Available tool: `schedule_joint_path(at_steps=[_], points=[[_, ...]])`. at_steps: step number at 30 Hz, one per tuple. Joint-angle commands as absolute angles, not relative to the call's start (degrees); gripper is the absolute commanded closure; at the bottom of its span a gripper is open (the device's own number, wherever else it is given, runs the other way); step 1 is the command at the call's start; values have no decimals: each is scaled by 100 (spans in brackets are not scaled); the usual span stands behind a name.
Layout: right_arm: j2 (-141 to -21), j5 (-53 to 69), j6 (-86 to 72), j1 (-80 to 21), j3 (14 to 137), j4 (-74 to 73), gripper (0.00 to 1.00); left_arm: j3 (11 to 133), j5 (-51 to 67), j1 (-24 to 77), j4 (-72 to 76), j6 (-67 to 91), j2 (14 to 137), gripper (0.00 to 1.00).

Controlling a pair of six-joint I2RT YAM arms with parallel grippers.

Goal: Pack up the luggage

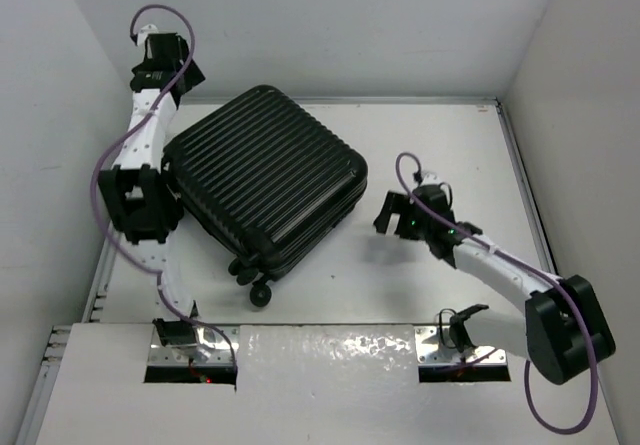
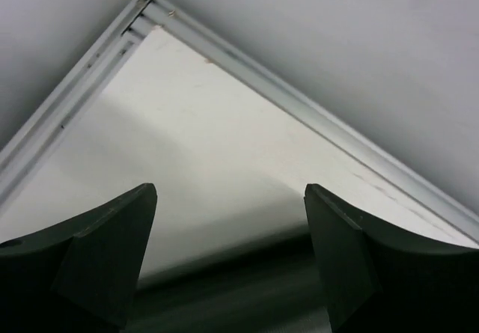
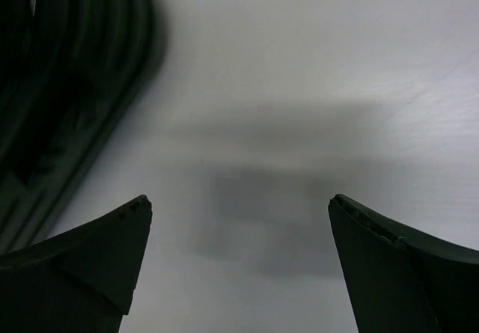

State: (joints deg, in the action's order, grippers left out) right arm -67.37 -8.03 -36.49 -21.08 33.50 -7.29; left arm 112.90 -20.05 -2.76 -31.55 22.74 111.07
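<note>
Luggage (image 1: 265, 180) just left of the right jaws and on the near right of the left jaws, lying flat on the surface (image 1: 450, 145), both halves shut together, wheels (image 1: 258, 287) toward the arm bases. Probably at the tail of the closing step, or else ahead of any opening: no loose item to pack anywhere in view, no lining showing, no grip on the case. Next move, on the first reading: a check along the seam facing the right jaws, then a press on the lid if any gap shows. On the second reading: a purchase on the lid's rim, calling for a low, level approach into the seam, not a slide over the ribs. Right jaws spread wide, empty, hovering just beside the ribbed shell (image 3: 45, 86) without touching it, bare surface between the tips. Left jaws also well apart and empty, up by the far left corner of the surface, with the corner rail (image 2: 299, 101) framed between the tips. Near the luggage's far corner, seemingly clear of it from overhead. Low between those tips, a dark blurred band, possibly the shell's edge, too smeared to call.
</note>
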Motion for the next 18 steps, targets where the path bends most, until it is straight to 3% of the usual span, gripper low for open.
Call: schedule_joint_path(at_steps=[1,5,9,18], points=[[-6837,890,-4464,-2469,2629,1437,1,12485,-1881,-554,-4508,1934,12408,24],[-7724,1081,-4000,-2987,3399,1792,1,12578,-1539,-597,-4614,1854,12780,25],[-8846,1081,-4193,-2997,4199,1567,1,11788,-724,-624,-4342,1688,12393,31],[-11932,1484,-2875,-2207,9697,-1877,2,9319,1414,-624,-3482,1731,11647,49]])
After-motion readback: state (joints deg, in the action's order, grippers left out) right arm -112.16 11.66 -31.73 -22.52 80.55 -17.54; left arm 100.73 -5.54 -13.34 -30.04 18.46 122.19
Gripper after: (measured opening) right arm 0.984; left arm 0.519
